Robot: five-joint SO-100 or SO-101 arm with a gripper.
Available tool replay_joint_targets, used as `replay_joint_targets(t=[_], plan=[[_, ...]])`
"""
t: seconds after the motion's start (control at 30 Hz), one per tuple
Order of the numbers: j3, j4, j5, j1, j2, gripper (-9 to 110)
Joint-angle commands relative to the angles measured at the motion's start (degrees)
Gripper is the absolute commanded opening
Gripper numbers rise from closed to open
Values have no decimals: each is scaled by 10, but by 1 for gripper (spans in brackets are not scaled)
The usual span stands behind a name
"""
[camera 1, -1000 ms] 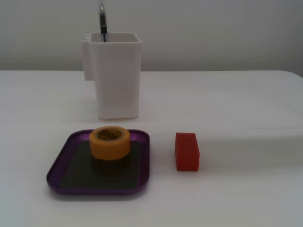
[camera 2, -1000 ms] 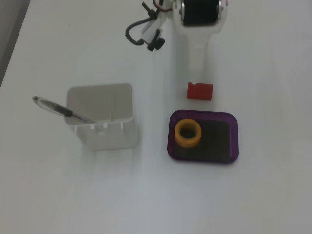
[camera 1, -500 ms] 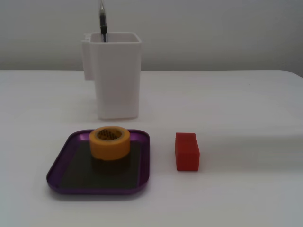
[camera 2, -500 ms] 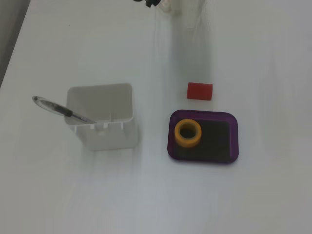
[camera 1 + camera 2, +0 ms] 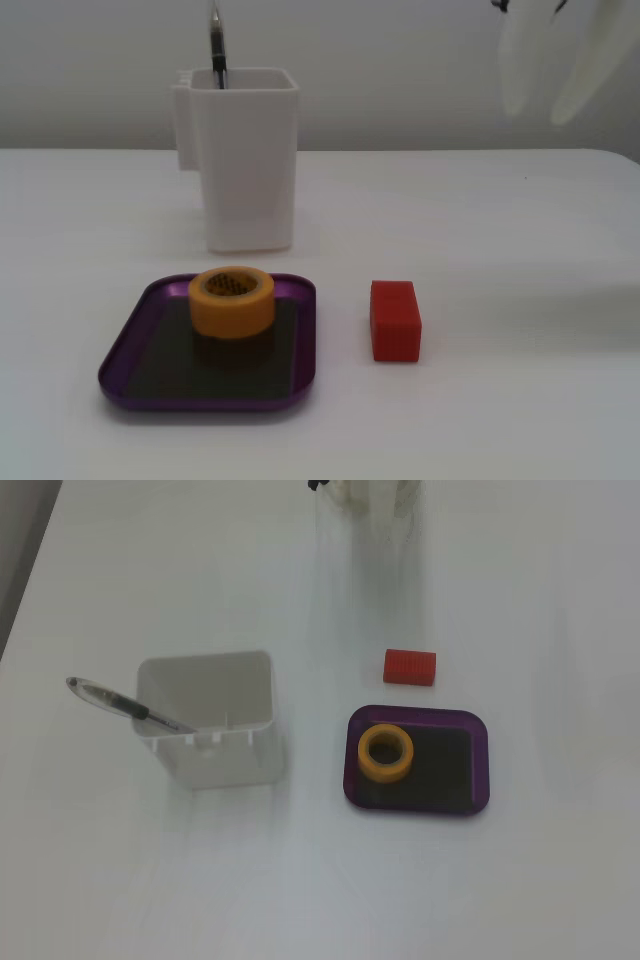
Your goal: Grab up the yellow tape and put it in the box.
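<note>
One thick yellow tape [image 5: 232,300] roll lies flat inside the purple box [image 5: 125,360].

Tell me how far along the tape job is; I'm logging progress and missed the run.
It looks finished. Done: the yellow tape sits flat inside the purple box, toward one end in both fixed views. In hand: nothing; the end effector is a pale blur up at the frame edge, well away from the box, its state unreadable. Left: nothing obvious. The red block lies beside the box, outside it.
</note>
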Motion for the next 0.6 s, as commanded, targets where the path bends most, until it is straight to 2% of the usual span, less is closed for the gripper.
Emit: replay_joint_targets(t=[0.0, 0.27, 0.57], plan=[[98, -57, 2, 1, 77, 8], [306, -179, 1, 1, 238, 8], [488, -229, 3, 2, 431, 8]])
